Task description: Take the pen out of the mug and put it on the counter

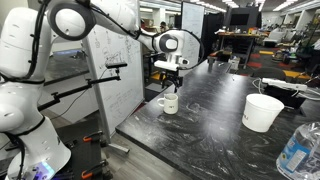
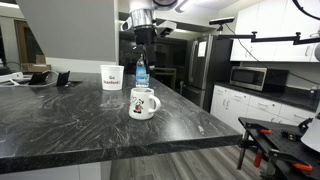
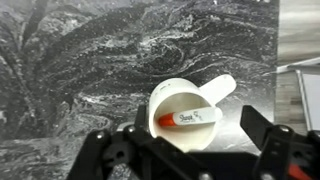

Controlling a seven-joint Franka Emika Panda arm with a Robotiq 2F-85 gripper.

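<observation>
Bright, even overhead lighting; pale glare streaks the counter [image 2: 60, 120] (wrist view slightly soft).

The arm [image 1: 35, 55] is built of glossy white, rounded segments, joined by black rings at the joints. The end effector [image 3: 192, 128] is finished in black, with dark, linked, angular fingers [image 3: 265, 135].

The table [image 3: 80, 60] is a glossy black slab, smooth and mirror-like, with bold grey marble veining that catches the light. On it the mug [image 2: 143, 103] looks like white glazed ceramic, smooth and shiny. The pen [image 3: 190, 118] inside the mug has a smooth, plastic-looking body, white with a reddish-orange end. Beyond the mug in an exterior view, the bottle [image 2: 141, 72] is clear plastic and the tub [image 2: 111, 77] is opaque white and smooth. Above the mug, the pincer [image 1: 172, 84] looks matt black.
</observation>
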